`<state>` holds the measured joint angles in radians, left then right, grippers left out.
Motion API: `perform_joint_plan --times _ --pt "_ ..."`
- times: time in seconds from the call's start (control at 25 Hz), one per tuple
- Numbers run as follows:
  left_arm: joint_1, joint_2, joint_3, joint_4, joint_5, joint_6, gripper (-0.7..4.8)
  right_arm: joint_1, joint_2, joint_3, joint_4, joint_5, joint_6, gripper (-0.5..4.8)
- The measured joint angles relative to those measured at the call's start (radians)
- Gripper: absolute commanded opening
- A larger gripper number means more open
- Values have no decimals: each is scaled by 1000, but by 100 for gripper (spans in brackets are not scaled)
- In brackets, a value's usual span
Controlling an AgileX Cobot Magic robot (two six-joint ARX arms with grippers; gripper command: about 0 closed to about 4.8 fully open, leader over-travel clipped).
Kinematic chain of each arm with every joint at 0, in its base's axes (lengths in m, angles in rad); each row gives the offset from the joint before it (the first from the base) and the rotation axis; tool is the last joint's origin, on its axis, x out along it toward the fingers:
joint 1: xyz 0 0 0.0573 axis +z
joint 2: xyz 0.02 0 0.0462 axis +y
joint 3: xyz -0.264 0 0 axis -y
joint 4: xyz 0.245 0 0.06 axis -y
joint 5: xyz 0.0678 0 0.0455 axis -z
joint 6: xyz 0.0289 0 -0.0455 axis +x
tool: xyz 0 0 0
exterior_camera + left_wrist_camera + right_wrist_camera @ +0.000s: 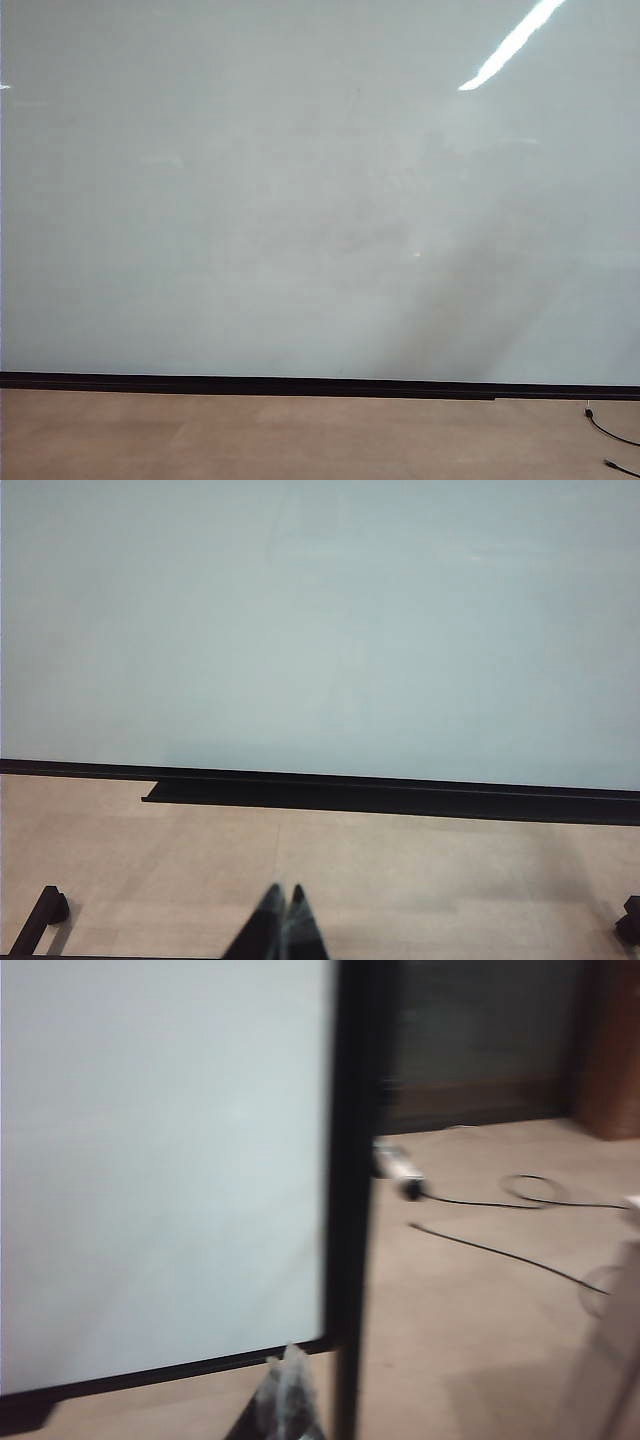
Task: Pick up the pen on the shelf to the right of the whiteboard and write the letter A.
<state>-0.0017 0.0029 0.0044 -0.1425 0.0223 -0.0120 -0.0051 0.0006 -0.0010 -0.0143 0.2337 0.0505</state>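
Observation:
The whiteboard [300,200] fills the exterior view, glossy pale grey, with a thin black strip [300,384] along its lower edge. Neither gripper shows in that view. In the left wrist view my left gripper [285,892] hangs over the tan floor in front of the whiteboard [320,630], its dark fingertips pressed together with nothing between them. In the blurred right wrist view my right gripper [283,1362] is shut and empty, near the whiteboard's [160,1160] right edge and its black upright frame [352,1210]. The pen, the shelf and the letter A are out of view.
A black ledge [350,795] runs under the board. Black stand feet [45,910] sit on the floor at both sides. Right of the board, loose cables [500,1250] and a pale plug block [398,1165] lie on the floor; a cable end [610,430] shows in the exterior view.

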Motion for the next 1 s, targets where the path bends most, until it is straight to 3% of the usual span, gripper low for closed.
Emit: perform_joint_plan --times 0.08,0.28,0.48,0.88,1.0 --pt "0 0 0 0 0 0 -5 0 0 0 -2 50 0 -1" --pt "0 0 0 0 0 0 -5 0 0 0 -16 55 0 1" --pt "0 0 0 0 0 0 -4 0 0 0 -44 55 -1 251" --pt "0 0 0 0 0 0 -4 0 0 0 -46 55 0 258" --pt "0 0 0 0 0 0 -5 0 0 0 -46 56 0 298"
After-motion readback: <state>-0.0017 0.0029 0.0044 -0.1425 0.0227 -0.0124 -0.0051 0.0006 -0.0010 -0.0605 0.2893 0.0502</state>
